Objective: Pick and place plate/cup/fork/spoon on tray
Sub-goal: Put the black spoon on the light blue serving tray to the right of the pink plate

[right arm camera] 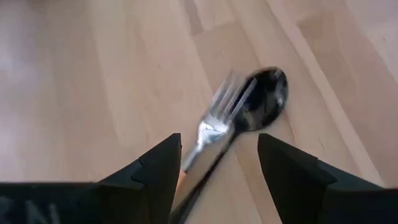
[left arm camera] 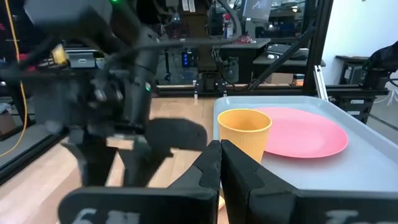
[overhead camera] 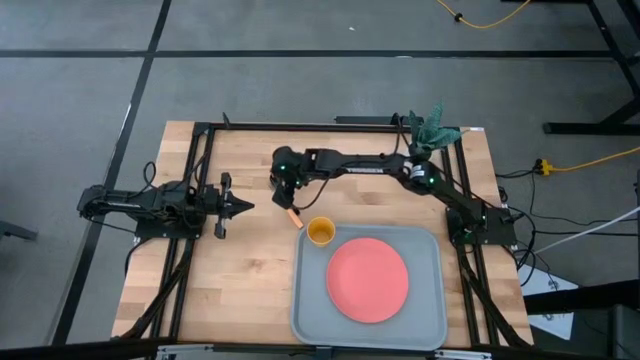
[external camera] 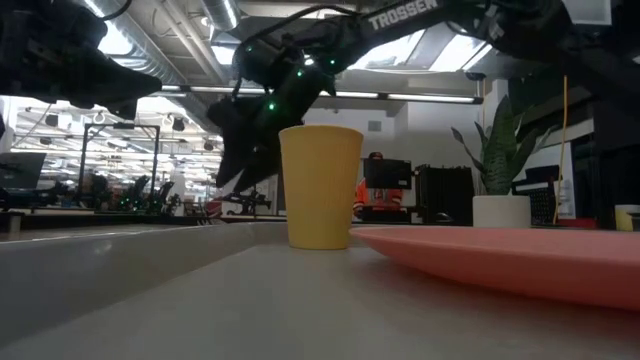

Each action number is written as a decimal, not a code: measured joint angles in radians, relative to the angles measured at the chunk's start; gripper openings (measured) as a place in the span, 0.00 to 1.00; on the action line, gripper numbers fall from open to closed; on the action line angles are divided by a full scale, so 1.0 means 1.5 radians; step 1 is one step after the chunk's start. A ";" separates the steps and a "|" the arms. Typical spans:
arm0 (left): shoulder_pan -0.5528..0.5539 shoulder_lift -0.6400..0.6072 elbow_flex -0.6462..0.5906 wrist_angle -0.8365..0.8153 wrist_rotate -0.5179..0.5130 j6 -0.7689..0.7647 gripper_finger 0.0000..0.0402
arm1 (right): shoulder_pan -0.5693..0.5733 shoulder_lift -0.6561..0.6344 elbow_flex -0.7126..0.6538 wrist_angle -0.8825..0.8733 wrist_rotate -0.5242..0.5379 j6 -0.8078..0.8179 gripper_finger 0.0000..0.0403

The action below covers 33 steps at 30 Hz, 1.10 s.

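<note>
- High: right gripper [overhead camera: 287, 196] over bare wood just beside the tray [overhead camera: 432, 300]; cup [overhead camera: 320, 231] and plate [overhead camera: 367, 279] on tray; left gripper [overhead camera: 238, 207] waits apart
- Low: cup stands upright beside plate
- Left wrist: its fingers [left arm camera: 208, 168] pressed together, empty
- Right wrist: jaws spread, straddling fork [right arm camera: 214, 127] lying across spoon [right arm camera: 264, 93], neither gripped

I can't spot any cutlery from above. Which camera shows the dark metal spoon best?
The right wrist view: the dark metal spoon lies on the wooden table under the fork's tines, between the open right gripper fingers. The other views don't clearly show it.
</note>
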 joint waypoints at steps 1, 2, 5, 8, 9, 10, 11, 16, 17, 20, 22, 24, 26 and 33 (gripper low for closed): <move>0.000 0.000 0.000 0.000 0.000 0.000 0.00 | 0.002 0.004 0.000 -0.008 0.010 0.003 0.54; 0.000 0.000 0.000 0.000 0.000 0.000 0.00 | 0.003 0.007 0.001 -0.008 0.015 0.014 0.54; 0.000 0.000 0.000 0.000 0.000 0.000 0.00 | 0.003 0.019 0.002 -0.019 0.011 0.027 0.54; 0.000 0.000 0.000 0.000 0.000 0.000 0.00 | 0.003 0.023 0.001 -0.018 0.025 0.033 0.54; 0.000 0.000 0.000 0.000 0.000 0.000 0.00 | 0.003 0.023 0.001 -0.018 0.032 0.033 0.54; 0.000 0.000 0.000 0.000 0.000 0.000 0.00 | 0.003 0.023 0.001 -0.018 0.039 0.033 0.54; 0.000 0.000 0.000 0.000 0.000 0.000 0.00 | 0.003 0.024 0.001 -0.018 0.045 0.035 0.54; 0.000 0.000 0.000 0.000 0.000 0.000 0.00 | 0.003 0.028 -0.004 -0.009 0.049 0.050 0.54; 0.000 0.000 0.000 0.000 0.000 0.000 0.00 | 0.003 0.029 -0.004 -0.005 0.050 0.049 0.54; 0.000 0.000 0.000 0.000 0.000 0.000 0.00 | 0.003 0.035 -0.004 -0.002 0.055 0.040 0.54; 0.000 0.000 0.000 0.000 0.000 0.000 0.00 | 0.003 0.047 -0.004 0.007 0.068 0.040 0.54; 0.000 0.000 0.000 0.000 0.000 0.000 0.00 | 0.003 0.055 -0.004 0.002 0.069 0.051 0.54; 0.000 0.000 0.000 0.000 0.000 0.000 0.00 | 0.003 0.058 -0.004 0.008 0.069 0.052 0.54; 0.000 0.000 0.000 0.000 0.000 0.000 0.00 | 0.004 0.069 -0.004 0.010 0.071 0.053 0.54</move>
